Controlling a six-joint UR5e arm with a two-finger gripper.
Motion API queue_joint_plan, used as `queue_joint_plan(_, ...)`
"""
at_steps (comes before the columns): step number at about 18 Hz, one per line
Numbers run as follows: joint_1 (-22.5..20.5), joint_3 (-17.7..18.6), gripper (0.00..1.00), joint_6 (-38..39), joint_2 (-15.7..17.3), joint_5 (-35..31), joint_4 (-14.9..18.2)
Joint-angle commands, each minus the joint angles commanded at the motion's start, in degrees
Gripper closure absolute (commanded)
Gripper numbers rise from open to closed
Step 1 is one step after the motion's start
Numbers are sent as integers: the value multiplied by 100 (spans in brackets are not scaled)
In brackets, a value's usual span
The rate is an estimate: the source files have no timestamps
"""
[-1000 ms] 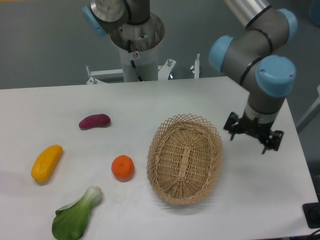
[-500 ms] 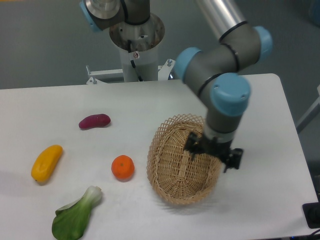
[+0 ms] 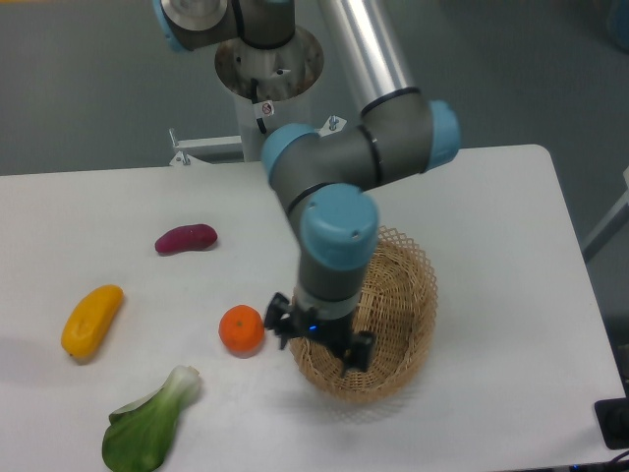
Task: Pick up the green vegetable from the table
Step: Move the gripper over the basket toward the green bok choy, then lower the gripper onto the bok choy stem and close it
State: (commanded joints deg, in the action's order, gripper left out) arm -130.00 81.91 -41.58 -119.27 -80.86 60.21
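**Trouble spots between the arm and the green vegetable**

Gripper (image 3: 319,339) hangs well above the near-left rim of the basket (image 3: 408,285), just right of the orange (image 3: 242,329). Its fingers point down, and from where I stand I can tell they are spread wide; nothing shows between them.

The green vegetable (image 3: 149,420) lies at the front-left of the table (image 3: 511,226), leaf toward the near edge, pale stem angled up toward the orange. It is well apart from the gripper, with the orange sitting roughly between them.

To my eye the first risk is that orange: a low path to the left could clip it and send it rolling, perhaps into the vegetable. The basket rim is less of one; the gripper looks high enough to clear the weave. The vegetable itself lies flat and at a slant, so fingers not turned across its stem may slide off or pinch only thin leaf. The yellow fruit (image 3: 91,320) and purple sweet potato (image 3: 186,238) look safely clear.
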Motion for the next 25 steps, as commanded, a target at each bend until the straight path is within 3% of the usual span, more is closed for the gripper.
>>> queue_joint_plan(4, 298, 0, 0, 273, -140, 0, -176)
queue_joint_plan(14, 1098, -211, 0, 853, -703, 44, -177)
queue_joint_plan(25, 1398, -246, 0, 1126, -1134, 0, -290)
